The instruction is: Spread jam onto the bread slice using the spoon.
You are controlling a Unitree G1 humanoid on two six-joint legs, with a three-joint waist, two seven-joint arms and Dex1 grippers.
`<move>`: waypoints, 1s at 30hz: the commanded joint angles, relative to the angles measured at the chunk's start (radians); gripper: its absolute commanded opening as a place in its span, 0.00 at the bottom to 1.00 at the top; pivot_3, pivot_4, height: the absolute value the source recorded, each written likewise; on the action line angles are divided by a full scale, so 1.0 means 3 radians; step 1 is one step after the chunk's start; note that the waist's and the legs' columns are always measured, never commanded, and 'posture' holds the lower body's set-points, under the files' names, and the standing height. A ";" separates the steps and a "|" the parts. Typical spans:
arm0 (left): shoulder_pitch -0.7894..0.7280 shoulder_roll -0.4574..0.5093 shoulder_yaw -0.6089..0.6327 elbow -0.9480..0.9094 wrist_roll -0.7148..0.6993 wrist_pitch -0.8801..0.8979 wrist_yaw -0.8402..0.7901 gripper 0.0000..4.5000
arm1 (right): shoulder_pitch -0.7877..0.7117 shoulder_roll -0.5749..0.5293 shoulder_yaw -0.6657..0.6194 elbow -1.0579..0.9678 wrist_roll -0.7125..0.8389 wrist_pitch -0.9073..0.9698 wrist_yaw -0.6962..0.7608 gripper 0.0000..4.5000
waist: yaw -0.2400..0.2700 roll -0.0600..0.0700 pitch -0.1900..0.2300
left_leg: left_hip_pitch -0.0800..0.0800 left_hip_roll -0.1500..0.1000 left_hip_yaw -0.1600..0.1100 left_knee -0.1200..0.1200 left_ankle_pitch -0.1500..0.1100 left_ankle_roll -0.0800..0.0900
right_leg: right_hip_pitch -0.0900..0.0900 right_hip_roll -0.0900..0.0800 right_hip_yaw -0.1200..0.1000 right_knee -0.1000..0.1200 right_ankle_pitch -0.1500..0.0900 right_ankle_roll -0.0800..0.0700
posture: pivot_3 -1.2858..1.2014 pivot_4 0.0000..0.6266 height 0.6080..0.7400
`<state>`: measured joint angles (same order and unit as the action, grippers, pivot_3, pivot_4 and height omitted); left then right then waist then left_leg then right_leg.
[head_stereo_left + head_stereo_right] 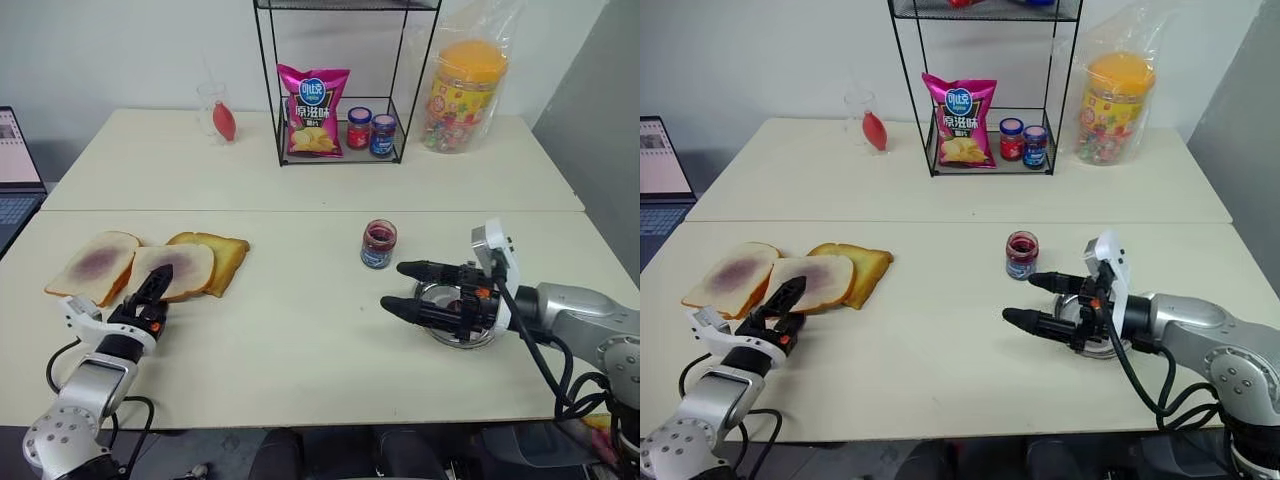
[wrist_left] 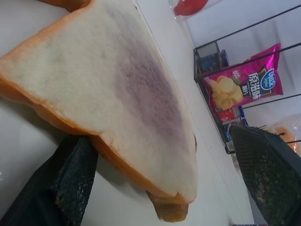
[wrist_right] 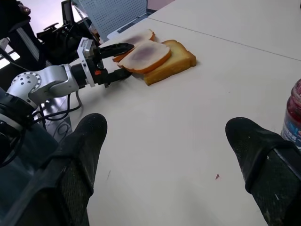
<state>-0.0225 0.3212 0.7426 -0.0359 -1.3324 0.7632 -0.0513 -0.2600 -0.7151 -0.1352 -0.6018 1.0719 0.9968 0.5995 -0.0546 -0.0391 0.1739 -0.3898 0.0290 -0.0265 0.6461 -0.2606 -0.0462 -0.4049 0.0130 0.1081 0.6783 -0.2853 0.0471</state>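
The left gripper (image 1: 152,291), jaws wide, brackets the bread slice (image 1: 175,268) edge, seemingly to grip it; right of the slice, the empty right gripper (image 1: 407,289) gapes.

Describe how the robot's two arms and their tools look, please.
Both arms are silver-grey metal cylinders with loose black cables. Each ends in a white bracket, small orange-red marks and two black, textured fingers: the left tool and the right tool.

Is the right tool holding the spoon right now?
No. The right tool is open and empty, fingers spread above the table.
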 commanded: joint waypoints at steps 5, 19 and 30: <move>0.0119 0.0010 0.0067 -0.0108 -0.0076 -0.0124 0.0135 0.69 | 0.0019 0.0006 -0.0051 -0.0076 0.0019 -0.0101 -0.0051 1.00 | -0.0004 0.0000 0.0000 | -0.0003 0.0001 0.0000 0.0000 0.0000 0.0000 | -0.0001 0.0000 0.0000 -0.0002 0.0000 0.0000 | 0.52 0.24 1.00; 0.0027 0.0242 0.0081 -0.0139 -0.0118 -0.0116 0.0099 0.02 | 0.0091 0.0046 -0.0034 -0.0111 0.0065 -0.0114 -0.0078 1.00 | 0.0001 -0.0001 0.0000 | -0.0015 0.0001 -0.0019 0.0001 0.0000 0.0000 | -0.0002 0.0000 -0.0020 -0.0009 0.0000 0.0000 | 0.52 0.24 1.00; -0.0136 0.1427 -0.0511 -0.0655 -0.0564 0.0918 -0.0811 0.01 | 0.0267 -0.0049 -0.0120 -0.0257 0.0132 -0.0076 -0.0159 1.00 | 0.0013 0.0000 0.0007 | -0.0026 -0.0002 -0.0039 0.0002 0.0002 -0.0004 | -0.0005 -0.0005 -0.0040 -0.0010 -0.0003 -0.0005 | 0.52 0.24 1.00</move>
<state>-0.0121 0.6683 0.6420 -0.2031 -1.4638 0.9668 -0.1872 -0.1806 -0.7271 -0.1397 -0.6343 1.0814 0.9857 0.5715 -0.0507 -0.0390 0.1760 -0.3974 0.0286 -0.0381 0.6463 -0.2600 -0.0473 -0.4062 0.0118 0.0967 0.6752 -0.2862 0.0456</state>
